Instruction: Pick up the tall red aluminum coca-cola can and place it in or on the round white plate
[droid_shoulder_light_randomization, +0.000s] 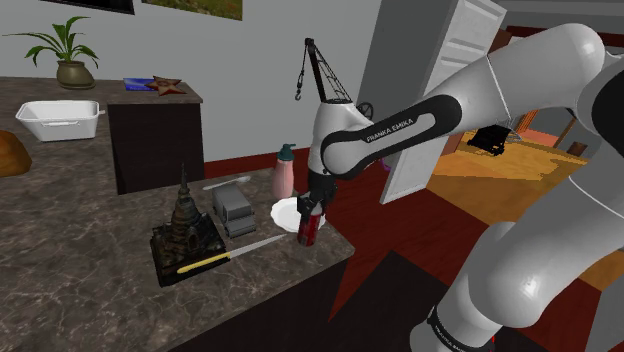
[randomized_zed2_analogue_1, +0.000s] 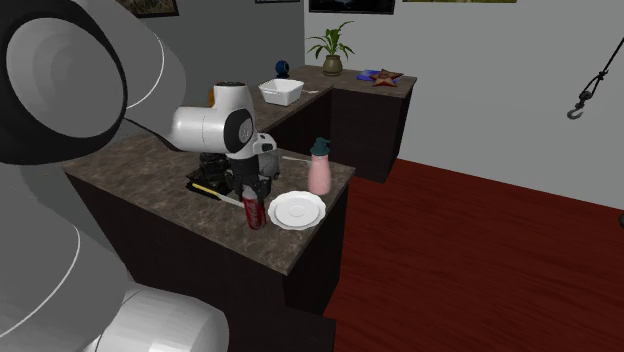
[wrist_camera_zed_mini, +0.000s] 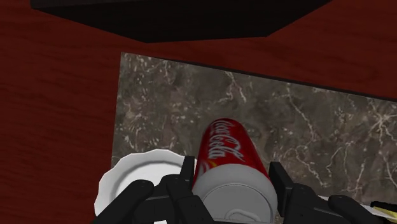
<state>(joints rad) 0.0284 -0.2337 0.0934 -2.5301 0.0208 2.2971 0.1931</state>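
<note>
Claw (wrist_camera_zed_mini: 232, 167): the two black fingers (wrist_camera_zed_mini: 186, 173) stand on opposite sides of the red can (wrist_camera_zed_mini: 230, 153), near its top, and press against its wall. The claw is clamped on the can. The silver lid shows between the fingers in the wrist view, and white Coca-Cola script runs along the red side.

Red can: upright, near the corner of the dark marbled surface (droid_shoulder_light_randomization: 90, 250). In the second exterior view its base appears to sit on the surface. The shoulder view shows the claw (droid_shoulder_light_randomization: 311, 207) coming down onto it from above, under the white arm (droid_shoulder_light_randomization: 400, 125).

White plate (droid_shoulder_light_randomization: 285, 211): round with a scalloped rim, flat on the surface just beside the can. In the second exterior view the plate (randomized_zed2_analogue_1: 297, 210) lies to the right of the can (randomized_zed2_analogue_1: 253, 213), and nothing is on it. In the wrist view its rim (wrist_camera_zed_mini: 130, 172) passes close by one finger.

Other items on the surface, shoulder view:
- a pink bottle (droid_shoulder_light_randomization: 284, 172) stands upright behind the plate;
- a grey block-shaped object (droid_shoulder_light_randomization: 233, 210) stands to the left of the plate;
- a dark temple model (droid_shoulder_light_randomization: 185, 228) stands further left;
- a knife with a yellow handle (droid_shoulder_light_randomization: 232, 253) lies in front of the model.

Red-brown floor (wrist_camera_zed_mini: 57, 95) lies beyond the edge of the surface.
</note>
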